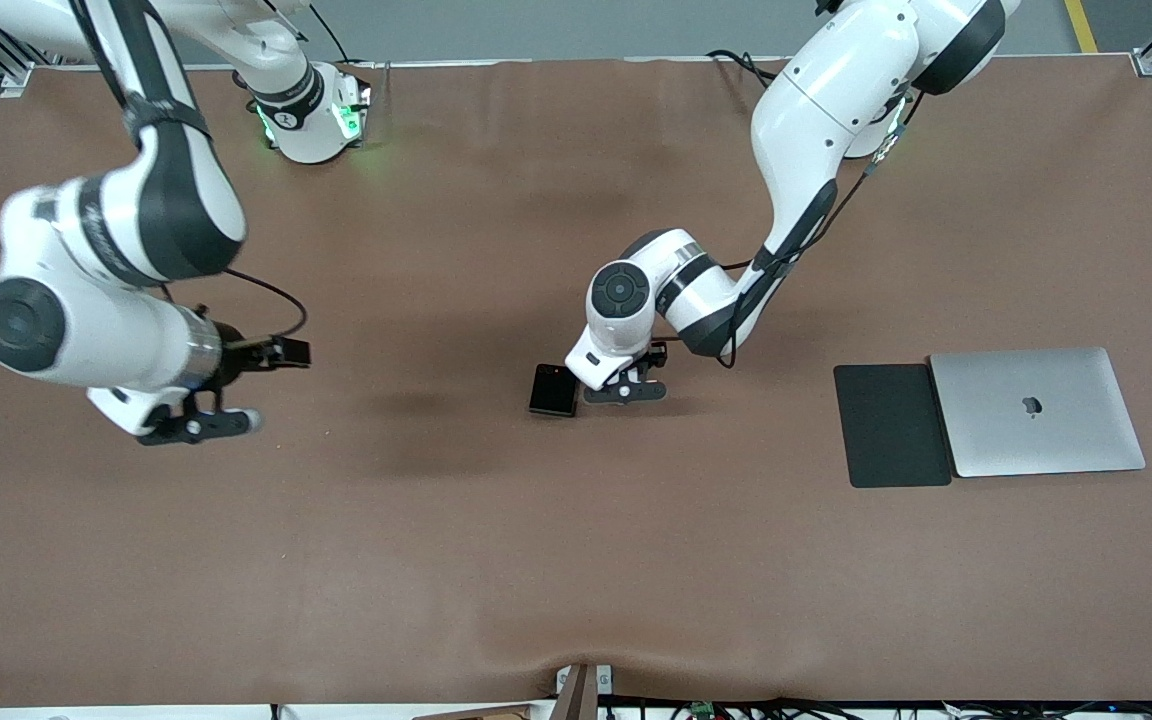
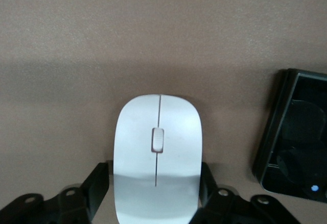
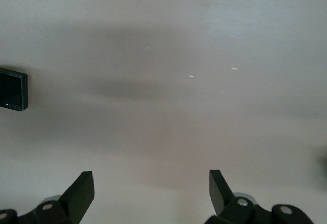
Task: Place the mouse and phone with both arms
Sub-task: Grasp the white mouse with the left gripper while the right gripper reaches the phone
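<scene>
**Getting hold of the mouse without bumping the phone**

Reaching down in the middle of the tabletop (image 1: 496, 560), my left tool (image 1: 624, 391) sits low around the mouse (image 2: 158, 152). The left wrist view shows one black finger (image 2: 97, 185) on each side of the white shell. They look very close to its sides, maybe touching, but I think they are not squeezing yet, so I count this tool as apart. The mouse lies flat, and I cannot see it from the front camera because my arm covers it.

The phone (image 1: 553, 389) lies flat just beside the mouse, toward the right arm's end of the tabletop. That is the tricky part.

To do this well, I should close slowly and evenly, so both fingers meet the smooth sides together and the mouse does not pop out. I should lift straight up and not swing toward the phone.

My right tool (image 1: 198, 424) moves through the air over bare tabletop near its own end, fingers (image 3: 80, 192) wide apart, holding nothing. Its wrist camera sees the phone well apart from it.
</scene>
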`<state>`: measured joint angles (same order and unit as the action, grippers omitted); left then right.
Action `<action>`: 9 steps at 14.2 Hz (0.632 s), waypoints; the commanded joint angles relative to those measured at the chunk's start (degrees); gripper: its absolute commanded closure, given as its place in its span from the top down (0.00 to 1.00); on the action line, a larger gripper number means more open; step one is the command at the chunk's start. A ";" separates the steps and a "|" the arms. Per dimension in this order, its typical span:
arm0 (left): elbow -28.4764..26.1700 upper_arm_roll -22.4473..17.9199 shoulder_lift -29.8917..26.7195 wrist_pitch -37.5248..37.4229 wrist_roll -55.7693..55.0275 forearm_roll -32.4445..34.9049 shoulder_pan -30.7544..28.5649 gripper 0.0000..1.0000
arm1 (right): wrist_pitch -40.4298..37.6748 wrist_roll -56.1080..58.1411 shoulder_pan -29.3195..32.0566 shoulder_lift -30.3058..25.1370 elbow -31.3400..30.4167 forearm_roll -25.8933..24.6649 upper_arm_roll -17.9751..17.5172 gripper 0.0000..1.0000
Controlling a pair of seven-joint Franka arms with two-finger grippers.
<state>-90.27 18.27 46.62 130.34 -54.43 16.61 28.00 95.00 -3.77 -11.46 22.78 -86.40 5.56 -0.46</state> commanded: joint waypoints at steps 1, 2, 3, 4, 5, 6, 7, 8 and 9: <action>1.24 -0.52 0.23 0.18 -1.99 1.58 0.74 0.58 | -0.35 0.52 -2.51 4.19 1.76 1.20 0.20 1.00; 1.24 -0.52 -0.04 0.18 -1.91 1.67 0.66 0.55 | 0.18 0.43 -2.95 5.16 2.02 2.60 0.20 1.00; 1.24 -0.52 -0.56 0.18 -1.90 1.76 0.31 0.54 | 2.36 0.34 -4.17 6.74 2.29 5.40 0.20 1.00; 1.15 -0.52 -1.09 -0.08 -1.90 1.76 -0.04 0.50 | 5.86 -0.18 -5.14 8.40 2.46 7.86 0.20 1.00; 1.15 -0.52 -1.18 -0.17 -1.90 1.76 -0.39 0.50 | 9.64 -0.27 -6.28 10.16 2.38 9.89 0.20 1.00; 0.89 -0.52 -2.05 -0.52 -1.82 1.76 -0.92 0.50 | 12.02 -0.27 -6.99 11.40 2.38 11.39 0.29 1.00; 0.71 -0.52 -3.02 -0.87 -1.64 1.76 -1.62 0.50 | 13.00 -0.27 -8.13 12.45 2.29 12.45 0.29 1.00; 0.45 -0.43 -4.42 -1.66 -1.29 1.85 -2.50 0.50 | 13.71 -0.27 -9.71 13.60 2.29 12.46 0.29 1.00; 0.36 -0.43 -5.91 -3.32 -0.85 1.85 -3.46 0.51 | 15.72 -0.53 -10.85 14.22 2.20 12.46 0.29 1.00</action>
<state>-88.52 17.74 44.93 129.82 -54.43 16.75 26.16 109.20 -3.81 -20.00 34.86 -86.06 16.64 -0.65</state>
